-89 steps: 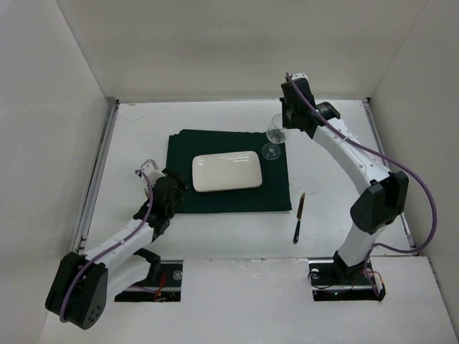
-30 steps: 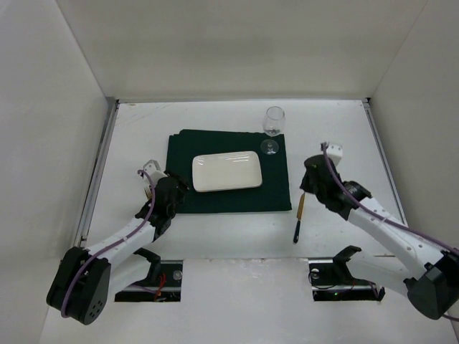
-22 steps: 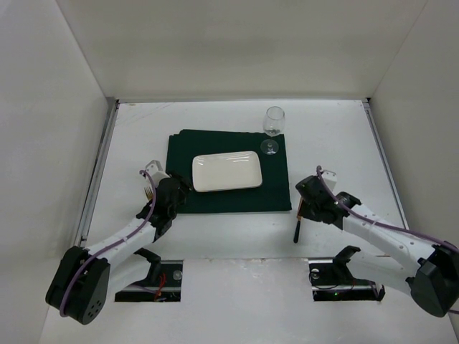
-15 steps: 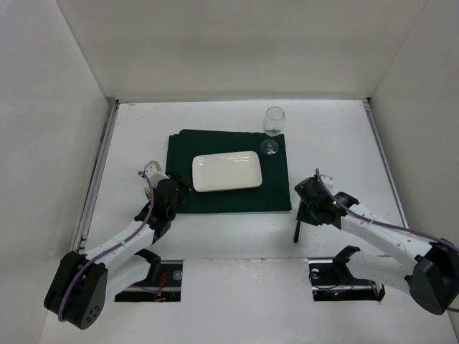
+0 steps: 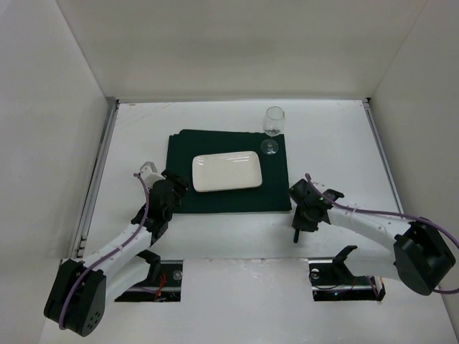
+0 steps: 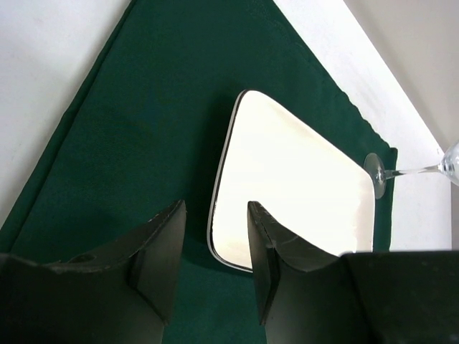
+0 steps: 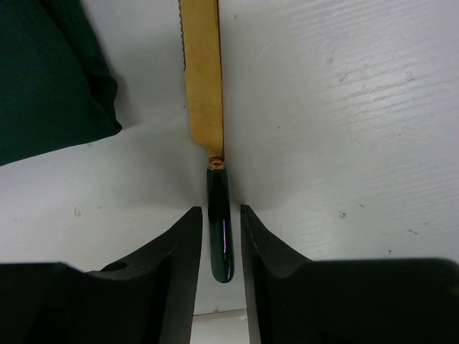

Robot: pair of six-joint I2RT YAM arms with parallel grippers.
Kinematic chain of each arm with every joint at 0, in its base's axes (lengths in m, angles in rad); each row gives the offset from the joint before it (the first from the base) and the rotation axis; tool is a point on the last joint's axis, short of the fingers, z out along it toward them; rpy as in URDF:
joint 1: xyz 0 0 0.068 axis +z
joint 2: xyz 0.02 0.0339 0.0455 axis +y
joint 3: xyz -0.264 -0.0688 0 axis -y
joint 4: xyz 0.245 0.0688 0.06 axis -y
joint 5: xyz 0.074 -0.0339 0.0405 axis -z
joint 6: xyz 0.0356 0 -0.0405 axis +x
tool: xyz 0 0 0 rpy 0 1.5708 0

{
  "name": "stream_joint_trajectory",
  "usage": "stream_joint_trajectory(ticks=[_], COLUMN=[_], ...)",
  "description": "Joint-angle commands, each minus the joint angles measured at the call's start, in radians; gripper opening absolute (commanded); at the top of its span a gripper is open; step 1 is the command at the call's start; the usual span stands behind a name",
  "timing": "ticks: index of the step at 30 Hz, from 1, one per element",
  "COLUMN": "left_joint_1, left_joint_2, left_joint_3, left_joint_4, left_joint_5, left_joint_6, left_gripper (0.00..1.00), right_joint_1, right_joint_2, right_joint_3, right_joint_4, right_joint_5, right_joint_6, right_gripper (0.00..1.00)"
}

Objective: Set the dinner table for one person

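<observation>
The right hand [image 7: 218, 218], fingers apart, is straddling the handle of the knife [image 7: 201, 86] on the desk [image 7: 344, 107], likely preparing a grasp. The left hand [image 6: 215, 215] is hovering open over the cloth [image 6: 143, 107].

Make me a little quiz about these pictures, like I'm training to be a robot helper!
1. True or false: the plate lies on the green cloth.
2. What is between the fingers of the right claw? A) spoon B) knife C) fork
3. Fill in: the glass stands at the cloth's far ___ corner.

Key: 1 true. 2 B. 3 right.
</observation>
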Motion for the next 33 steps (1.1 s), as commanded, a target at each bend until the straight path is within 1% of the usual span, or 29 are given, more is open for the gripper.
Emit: stream_joint_trajectory(ticks=[1, 4, 9, 10, 13, 15, 17, 23, 25, 27, 30, 33], left_joint_1=[0.019, 0.037, 0.066, 0.068, 0.074, 0.077, 0.075, 0.075, 0.077, 0.077, 0.074, 0.071], left_joint_2=[-0.01, -0.003, -0.011, -0.014, -0.016, -0.013, -0.008, -0.003, 0.003, 0.009, 0.017, 0.0], left_joint_3=[-0.008, -0.01, -0.017, -0.019, -0.019, -0.02, -0.02, -0.019, -0.019, -0.017, -0.014, -0.016], left_joint_4=[0.031, 0.029, 0.026, 0.026, 0.026, 0.026, 0.031, 0.036, 0.036, 0.036, 0.039, 0.039], left_joint_5=[0.019, 0.039, 0.058, 0.061, 0.065, 0.065, 0.065, 0.067, 0.067, 0.067, 0.067, 0.065], left_joint_6=[-0.013, -0.019, -0.025, -0.027, -0.027, -0.027, -0.027, -0.029, -0.029, -0.029, -0.027, -0.024], left_gripper=[0.37, 0.37, 0.37, 0.37, 0.37, 0.37, 0.37, 0.37, 0.37, 0.37, 0.37, 0.37], right_joint_1=[0.013, 0.013, 0.033, 0.036, 0.036, 0.036, 0.041, 0.036, 0.035, 0.029, 0.044, 0.079], right_joint_2=[0.02, 0.046, 0.094, 0.105, 0.117, 0.076, 0.019, -0.137, -0.164, -0.141, -0.035, 0.121], right_joint_3=[0.042, 0.057, 0.086, 0.086, 0.069, 0.057, 0.052, 0.088, 0.127, 0.184, 0.279, 0.397], right_joint_4=[-0.001, 0.009, 0.025, 0.032, 0.045, 0.042, 0.024, -0.077, -0.08, -0.065, 0.008, 0.065], right_joint_5=[-0.041, -0.064, -0.072, -0.073, -0.082, -0.07, -0.046, 0.072, 0.103, 0.114, 0.109, 0.091], right_joint_6=[0.009, 0.007, 0.016, 0.016, 0.025, 0.05, 0.068, 0.07, 0.029, -0.046, -0.174, -0.287], right_gripper=[0.32, 0.28, 0.29, 0.28, 0.13, 0.09, 0.08, 0.08, 0.08, 0.09, 0.09, 0.09])
